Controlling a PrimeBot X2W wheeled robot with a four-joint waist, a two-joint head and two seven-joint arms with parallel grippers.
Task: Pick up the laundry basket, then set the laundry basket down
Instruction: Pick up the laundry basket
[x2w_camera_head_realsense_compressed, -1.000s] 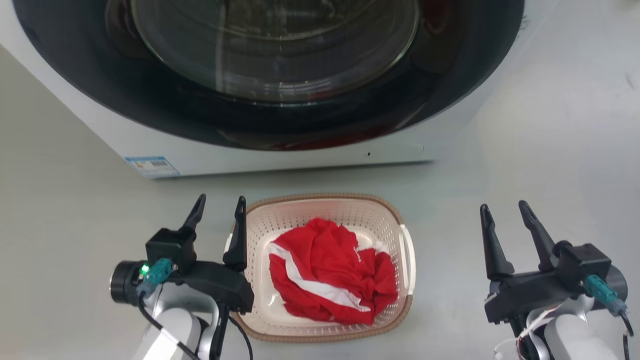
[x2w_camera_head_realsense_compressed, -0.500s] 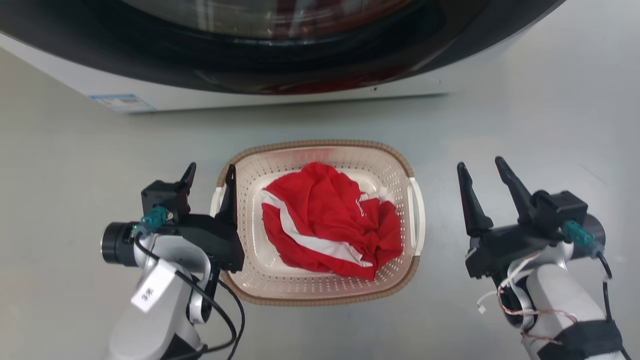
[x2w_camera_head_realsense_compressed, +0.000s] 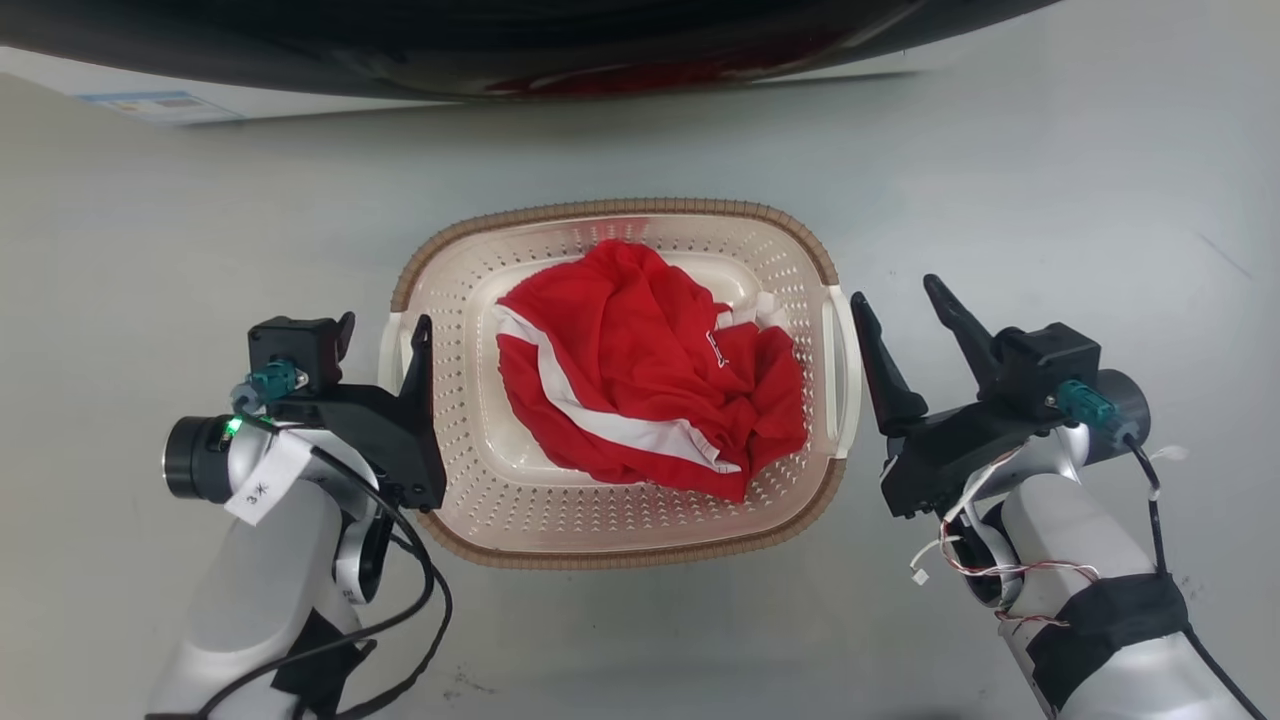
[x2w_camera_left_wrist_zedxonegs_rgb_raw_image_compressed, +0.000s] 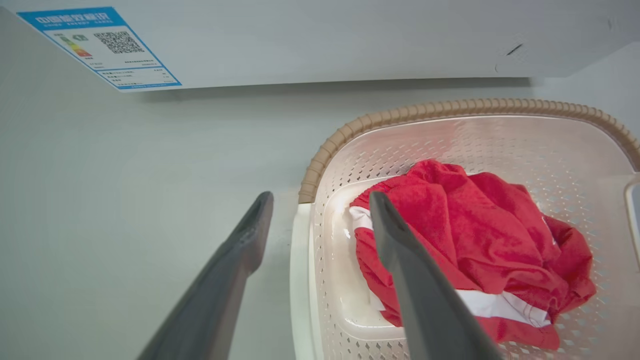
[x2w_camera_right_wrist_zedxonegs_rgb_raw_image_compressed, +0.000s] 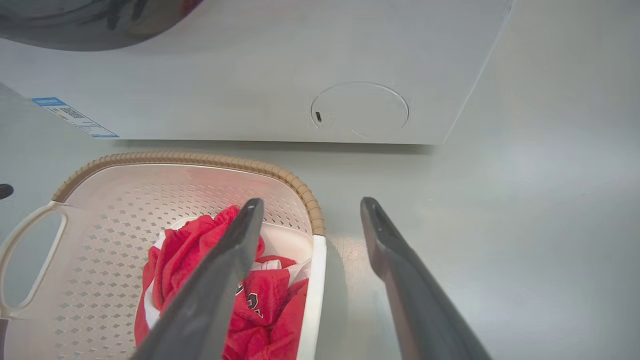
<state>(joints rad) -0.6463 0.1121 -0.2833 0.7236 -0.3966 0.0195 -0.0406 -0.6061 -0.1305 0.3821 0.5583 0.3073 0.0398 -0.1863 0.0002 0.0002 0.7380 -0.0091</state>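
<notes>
The laundry basket (x2w_camera_head_realsense_compressed: 620, 208) is found at the centre of the head view, sat on the pale floor (x2w_camera_head_realsense_compressed: 1050, 180) just below the washing machine (x2w_camera_head_realsense_compressed: 500, 40) at the top edge. The left gripper (x2w_camera_head_realsense_compressed: 385, 322) is held at the left handle (x2w_camera_head_realsense_compressed: 392, 350), fingers apart: one outside it, one over the inner wall, a straddle judged ready for clamping. The right gripper (x2w_camera_head_realsense_compressed: 893, 290) is mirrored beside the right handle (x2w_camera_head_realsense_compressed: 842, 360), fingers likewise spread, nothing gripped. A level, two-sided lift is judged to be intended. The basket is shown cream-white, perforated, round-cornered and brown-rimmed, with a crumpled red garment (x2w_camera_head_realsense_compressed: 640, 380) heaped inside.
</notes>
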